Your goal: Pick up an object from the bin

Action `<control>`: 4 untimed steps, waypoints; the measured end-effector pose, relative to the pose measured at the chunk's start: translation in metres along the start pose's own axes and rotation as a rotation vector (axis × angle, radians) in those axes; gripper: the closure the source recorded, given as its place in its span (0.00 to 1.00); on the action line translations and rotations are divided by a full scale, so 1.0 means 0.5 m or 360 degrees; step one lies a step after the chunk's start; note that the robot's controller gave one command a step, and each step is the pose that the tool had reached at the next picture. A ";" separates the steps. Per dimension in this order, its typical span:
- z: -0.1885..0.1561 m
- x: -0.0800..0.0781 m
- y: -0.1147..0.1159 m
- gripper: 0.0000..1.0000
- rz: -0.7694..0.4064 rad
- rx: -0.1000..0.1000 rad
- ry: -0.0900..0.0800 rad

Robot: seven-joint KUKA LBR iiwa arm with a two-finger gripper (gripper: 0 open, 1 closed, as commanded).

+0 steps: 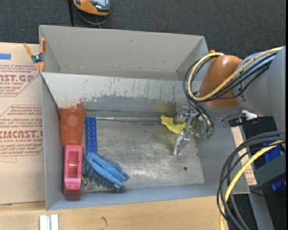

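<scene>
The gripper (184, 145) hangs low in the grey bin (125, 47), just beside the small crumpled yellow thing (171, 124) and a little nearer the camera; whether it stands apart or together I cannot tell. The yellow thing lies alone, so it is probably the pick. Well to its left, an orange cup (71, 125), blue perforated strip (90, 134), pink block (73, 169) and soft blue bundle (105, 171) crowd one wall, leaving it free of neighbours.

Even, fairly bright light — soft shadows w/ dull glare on bin (134, 164) floor.
</scene>
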State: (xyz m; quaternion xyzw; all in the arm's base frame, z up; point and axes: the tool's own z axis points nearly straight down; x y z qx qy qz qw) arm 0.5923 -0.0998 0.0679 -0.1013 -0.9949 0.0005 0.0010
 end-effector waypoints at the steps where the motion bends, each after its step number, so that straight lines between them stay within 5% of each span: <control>1: -0.008 0.017 0.011 0.00 0.0107 0.0002 -0.0012; 2: -0.005 0.001 0.002 0.00 -0.0005 -0.0004 0.0009; 3: -0.027 -0.002 0.013 1.00 0.0107 -0.0007 -0.0056; 4: -0.027 -0.002 0.013 1.00 0.0107 -0.0007 -0.0056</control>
